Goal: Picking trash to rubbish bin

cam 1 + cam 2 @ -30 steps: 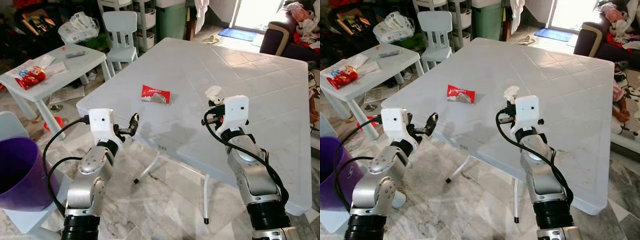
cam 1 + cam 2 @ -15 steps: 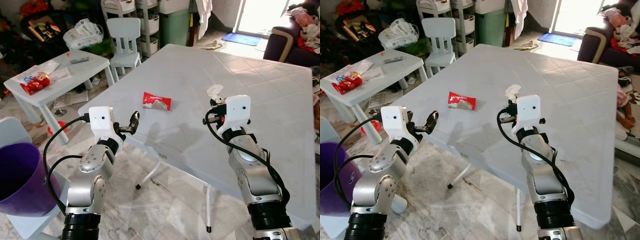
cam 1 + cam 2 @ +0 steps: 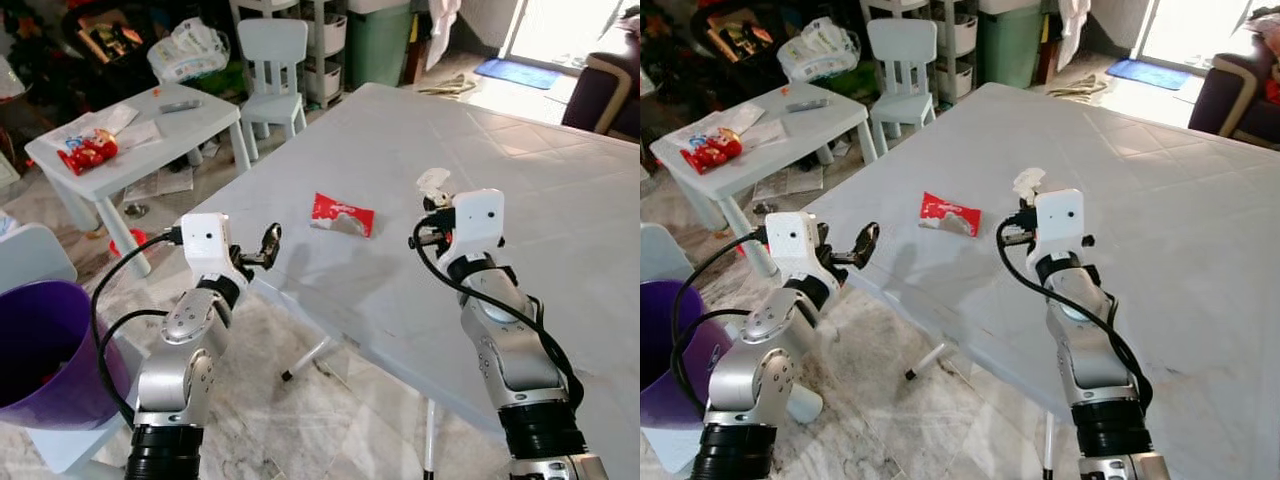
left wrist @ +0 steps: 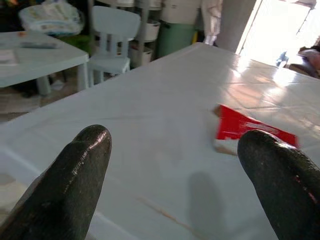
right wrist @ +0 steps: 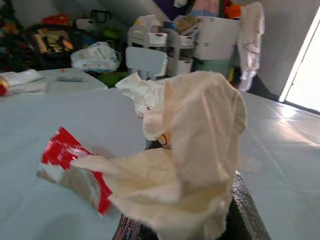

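Nearest, at the robot's left on a small pale chair, stands a purple rubbish bin (image 3: 45, 350). The left pincer (image 3: 268, 243) hovers at the near edge of the large white bench (image 3: 560, 200), its two black fingers (image 4: 75, 185) spread apart and holding nothing. The right pincer (image 3: 432, 203) is raised over the bench, clamped on a crumpled white tissue (image 5: 185, 150). Between and just beyond the two pincers, a red snack wrapper (image 3: 342, 214) lies flat on the bench. Farther off to the left, a small white bench (image 3: 140, 125) carries a red packet (image 3: 88, 151), with a child's white chair (image 3: 273, 60) behind it.
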Controlling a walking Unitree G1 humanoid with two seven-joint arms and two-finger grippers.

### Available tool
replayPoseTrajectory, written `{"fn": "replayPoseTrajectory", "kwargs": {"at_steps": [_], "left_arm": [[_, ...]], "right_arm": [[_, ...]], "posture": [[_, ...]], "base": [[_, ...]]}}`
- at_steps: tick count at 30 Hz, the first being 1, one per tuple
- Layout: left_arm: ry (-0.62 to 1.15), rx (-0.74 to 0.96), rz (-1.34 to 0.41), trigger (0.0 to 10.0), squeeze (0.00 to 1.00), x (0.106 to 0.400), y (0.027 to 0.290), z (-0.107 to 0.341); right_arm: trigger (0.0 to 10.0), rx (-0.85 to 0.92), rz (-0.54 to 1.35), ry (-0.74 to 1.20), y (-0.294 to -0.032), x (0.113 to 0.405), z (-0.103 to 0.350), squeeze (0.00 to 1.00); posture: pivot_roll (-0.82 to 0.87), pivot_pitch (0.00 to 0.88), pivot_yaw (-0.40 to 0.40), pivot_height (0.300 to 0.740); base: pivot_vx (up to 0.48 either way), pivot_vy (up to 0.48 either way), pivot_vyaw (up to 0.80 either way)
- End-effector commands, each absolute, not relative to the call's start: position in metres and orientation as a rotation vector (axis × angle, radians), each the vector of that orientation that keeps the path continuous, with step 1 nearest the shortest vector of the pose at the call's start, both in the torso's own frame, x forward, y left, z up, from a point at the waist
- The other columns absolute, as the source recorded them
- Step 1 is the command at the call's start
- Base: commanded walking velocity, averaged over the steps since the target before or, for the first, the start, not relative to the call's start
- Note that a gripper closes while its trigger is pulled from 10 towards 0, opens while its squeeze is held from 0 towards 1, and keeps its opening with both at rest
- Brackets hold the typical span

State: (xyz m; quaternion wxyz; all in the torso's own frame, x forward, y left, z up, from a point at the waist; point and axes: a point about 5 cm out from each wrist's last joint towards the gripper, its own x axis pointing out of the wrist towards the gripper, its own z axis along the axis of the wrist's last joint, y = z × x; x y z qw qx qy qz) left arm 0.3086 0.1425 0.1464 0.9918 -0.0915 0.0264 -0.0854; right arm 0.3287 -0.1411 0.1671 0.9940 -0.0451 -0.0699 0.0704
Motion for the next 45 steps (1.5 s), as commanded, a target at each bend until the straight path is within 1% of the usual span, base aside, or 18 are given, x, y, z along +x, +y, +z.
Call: {"fn": "replayPoseTrajectory", "kwargs": {"at_steps": [1, 22, 32, 33, 34, 37, 42, 43, 44, 45], "left_arm": [[0.045, -0.188, -0.189, 10.0, 0.00, 0.311, 0.139, 0.149], [0.056, -0.195, -0.192, 10.0, 0.00, 0.312, 0.137, 0.145], [0.129, -0.164, -0.235, 10.0, 0.00, 0.318, 0.135, 0.137], [0.148, -0.154, -0.284, 10.0, 0.00, 0.322, 0.133, 0.136], [0.148, -0.154, -0.284, 10.0, 0.00, 0.322, 0.133, 0.136], [0.161, -0.144, -0.381, 10.0, 0.00, 0.330, 0.130, 0.140], [0.158, -0.162, -0.365, 10.0, 0.00, 0.339, 0.134, 0.143], [0.162, -0.207, -0.350, 10.0, 0.13, 0.345, 0.135, 0.145], [0.166, -0.214, -0.347, 10.0, 0.87, 0.348, 0.134, 0.145], [0.163, -0.240, -0.338, 10.0, 1.00, 0.352, 0.132, 0.146]], "right_arm": [[0.0, -0.097, 0.139, -0.159, -0.144, 0.329, 0.172, 0.00], [0.0, -0.111, 0.147, -0.163, -0.144, 0.330, 0.173, 0.00], [0.0, -0.114, 0.146, -0.164, -0.146, 0.328, 0.174, 0.00], [0.0, -0.111, 0.153, -0.166, -0.146, 0.327, 0.175, 0.00], [0.0, -0.111, 0.153, -0.166, -0.146, 0.327, 0.175, 0.00], [0.0, -0.118, 0.174, -0.170, -0.149, 0.322, 0.177, 0.00], [0.0, -0.124, 0.162, -0.165, -0.157, 0.317, 0.178, 0.00], [0.0, -0.126, 0.145, -0.157, -0.161, 0.314, 0.176, 0.00], [0.0, -0.127, 0.142, -0.154, -0.162, 0.313, 0.175, 0.00], [0.0, -0.127, 0.143, -0.151, -0.162, 0.311, 0.174, 0.00]], "posture": [[0.02, 0.006, 0.029, 0.740], [0.02, 0.002, 0.021, 0.740], [0.01, 0.007, 0.019, 0.740], [0.01, 0.007, 0.019, 0.740], [0.01, 0.007, 0.019, 0.740], [-0.01, 0.018, 0.023, 0.740], [-0.03, 0.026, 0.031, 0.740], [-0.04, 0.029, 0.033, 0.740], [-0.04, 0.029, 0.033, 0.740], [-0.05, 0.032, 0.033, 0.740]], "base": [[0.368, 0.000, 0.00], [0.355, 0.000, 0.00], [0.000, 0.000, 0.00], [0.000, 0.000, 0.00], [0.000, 0.000, 0.00], [0.000, 0.000, 0.00], [0.000, 0.000, 0.00], [0.000, 0.000, 0.00], [0.000, 0.000, 0.00], [0.000, 0.000, 0.00]]}}
